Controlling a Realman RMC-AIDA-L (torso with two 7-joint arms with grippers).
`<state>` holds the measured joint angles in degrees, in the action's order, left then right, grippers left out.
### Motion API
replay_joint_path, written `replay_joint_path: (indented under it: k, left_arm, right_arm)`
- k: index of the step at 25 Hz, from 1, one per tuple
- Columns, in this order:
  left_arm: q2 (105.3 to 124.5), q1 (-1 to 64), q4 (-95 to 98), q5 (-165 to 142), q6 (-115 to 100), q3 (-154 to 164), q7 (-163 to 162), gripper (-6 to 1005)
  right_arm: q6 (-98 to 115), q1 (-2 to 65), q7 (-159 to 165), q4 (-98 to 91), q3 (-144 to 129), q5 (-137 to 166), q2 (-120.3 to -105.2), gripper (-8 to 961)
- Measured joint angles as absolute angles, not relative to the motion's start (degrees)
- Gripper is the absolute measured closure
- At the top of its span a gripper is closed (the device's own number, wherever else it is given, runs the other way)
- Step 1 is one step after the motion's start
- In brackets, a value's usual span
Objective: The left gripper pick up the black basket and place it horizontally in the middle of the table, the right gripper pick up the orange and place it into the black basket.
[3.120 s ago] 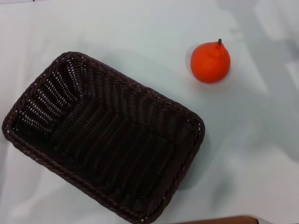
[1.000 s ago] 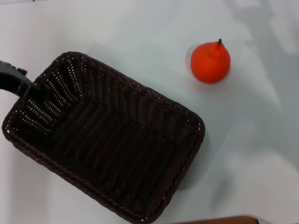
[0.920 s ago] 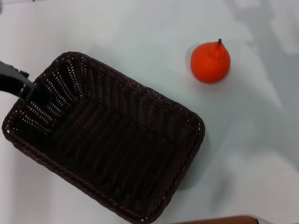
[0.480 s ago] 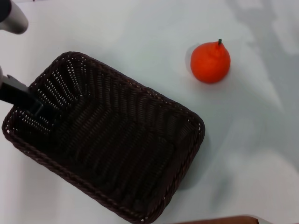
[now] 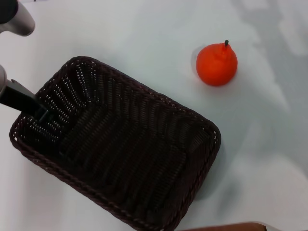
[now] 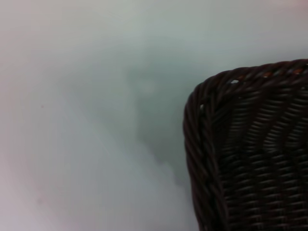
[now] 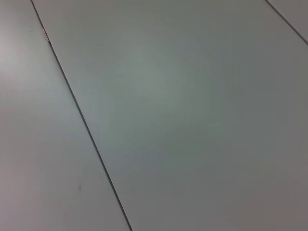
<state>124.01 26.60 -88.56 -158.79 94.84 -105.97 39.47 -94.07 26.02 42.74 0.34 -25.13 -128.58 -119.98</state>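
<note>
The black basket (image 5: pixel 120 149) lies at an angle on the left half of the white table (image 5: pixel 144 33), open side up and empty. My left gripper (image 5: pixel 37 109) comes in from the left edge. Its black finger reaches over the rim at the basket's left end and is closing on that wall. A silver arm segment (image 5: pixel 14 17) shows at the top left. The left wrist view shows one basket corner (image 6: pixel 250 154) close up. The orange (image 5: pixel 216 65) stands on the table to the right of the basket and beyond it, well apart from it. The right gripper is out of view.
A brown strip (image 5: pixel 226 226) shows at the bottom edge of the head view. Bare white tabletop lies between the basket and the orange. The right wrist view shows only a pale surface crossed by thin dark lines (image 7: pixel 82 120).
My left gripper came in from the left and settled over the basket's left rim. In the last half second the basket shifted a little to the right with it. The orange has not moved.
</note>
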Motion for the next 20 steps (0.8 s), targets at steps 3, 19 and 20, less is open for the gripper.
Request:
replay_joint_path:
  k: [3, 19, 20]
  left_arm:
    - [124.02, 27.0, -88.5, -158.9, 94.9, -106.1, 38.0, 667]
    - [123.79, 29.2, -83.1, -154.6, 96.3, -128.0, 27.3, 839]
    - [123.80, 29.0, -83.0, -154.5, 96.2, -129.2, 27.2, 843]
  right_arm:
    - [-94.0, 26.0, 42.9, 0.4, -25.1, -128.6, -119.97, 26]
    - [-91.6, 27.2, 44.2, -0.3, -25.1, -128.6, -119.82, 26]
    - [-91.0, 27.3, 44.2, -0.3, -25.1, -128.6, -119.81, 26]
